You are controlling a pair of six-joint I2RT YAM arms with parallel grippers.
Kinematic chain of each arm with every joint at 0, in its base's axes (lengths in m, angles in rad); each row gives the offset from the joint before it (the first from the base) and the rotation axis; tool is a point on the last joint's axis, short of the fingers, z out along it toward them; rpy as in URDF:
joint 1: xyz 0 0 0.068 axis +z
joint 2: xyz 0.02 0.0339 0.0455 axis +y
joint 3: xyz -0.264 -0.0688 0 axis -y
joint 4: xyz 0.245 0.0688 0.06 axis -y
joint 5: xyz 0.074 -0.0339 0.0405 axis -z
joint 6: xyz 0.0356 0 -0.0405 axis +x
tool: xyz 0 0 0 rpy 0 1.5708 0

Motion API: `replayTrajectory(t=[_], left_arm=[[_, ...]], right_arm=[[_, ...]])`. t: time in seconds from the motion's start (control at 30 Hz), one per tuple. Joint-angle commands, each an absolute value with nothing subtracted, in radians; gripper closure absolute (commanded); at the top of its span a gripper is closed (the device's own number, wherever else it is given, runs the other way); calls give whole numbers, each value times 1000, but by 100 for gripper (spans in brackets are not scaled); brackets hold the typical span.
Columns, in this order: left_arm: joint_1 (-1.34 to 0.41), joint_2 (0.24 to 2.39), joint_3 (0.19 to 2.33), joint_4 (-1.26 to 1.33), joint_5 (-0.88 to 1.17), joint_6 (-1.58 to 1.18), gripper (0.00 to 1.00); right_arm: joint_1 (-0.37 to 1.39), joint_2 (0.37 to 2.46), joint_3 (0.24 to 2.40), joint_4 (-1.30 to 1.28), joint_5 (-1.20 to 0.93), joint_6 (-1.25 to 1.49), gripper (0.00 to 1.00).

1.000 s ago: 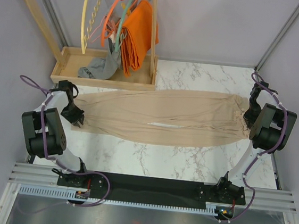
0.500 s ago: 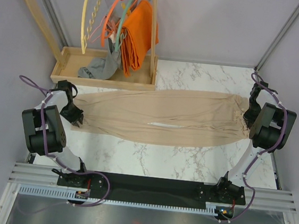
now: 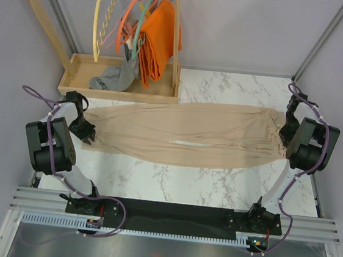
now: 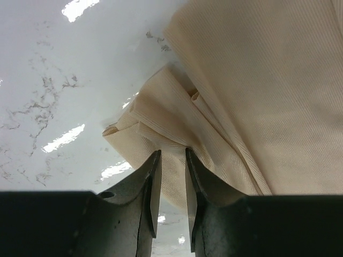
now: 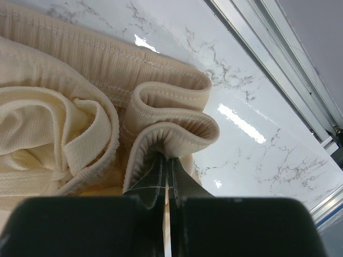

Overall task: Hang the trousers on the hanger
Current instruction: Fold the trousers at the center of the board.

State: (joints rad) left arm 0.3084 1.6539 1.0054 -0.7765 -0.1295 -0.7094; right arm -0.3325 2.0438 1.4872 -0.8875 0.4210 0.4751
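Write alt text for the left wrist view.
Bunched leg hem of the beige trousers lies on the white marble table. The left gripper sits at the hem's folds, jaws slightly apart; whether they pinch cloth is unclear.

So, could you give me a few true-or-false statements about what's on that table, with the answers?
1. The trousers lie stretched out across the marble table. True.
2. The trousers are draped over the pale yellow hanger. False: the hanger hangs bare on the wooden rack at the back.
3. The right gripper is shut on the trousers' waistband. True.
4. The orange cloth lies flat on the table beside the trousers. False: the orange cloth hangs on the rack.
5. The left gripper is at the waist end of the trousers. False: the left gripper is at the leg-hem end.
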Motion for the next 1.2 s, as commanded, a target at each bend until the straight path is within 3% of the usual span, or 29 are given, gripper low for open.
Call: replayTrajectory(t=[0.0, 0.2, 0.3, 0.37, 0.57, 1.17], left_arm=[[316, 1681, 1049, -736, -152, -713, 69], [316, 1712, 1060, -719, -160, -713, 79], [316, 1712, 1057, -718, -158, -713, 87], [316, 1704, 1058, -721, -155, -710, 98], [316, 1619, 1013, -768, -182, -725, 98], [345, 1100, 874, -907, -318, -782, 98]], right_arm=[[-336, 2051, 1519, -887, 420, 477, 100], [-334, 2052, 1522, -887, 417, 479, 100], [-336, 2052, 1523, -887, 422, 476, 100], [-334, 2056, 1522, -887, 422, 476, 100], [-331, 2060, 1499, -890, 440, 479, 100], [-325, 1951, 1465, -986, 577, 483, 100]])
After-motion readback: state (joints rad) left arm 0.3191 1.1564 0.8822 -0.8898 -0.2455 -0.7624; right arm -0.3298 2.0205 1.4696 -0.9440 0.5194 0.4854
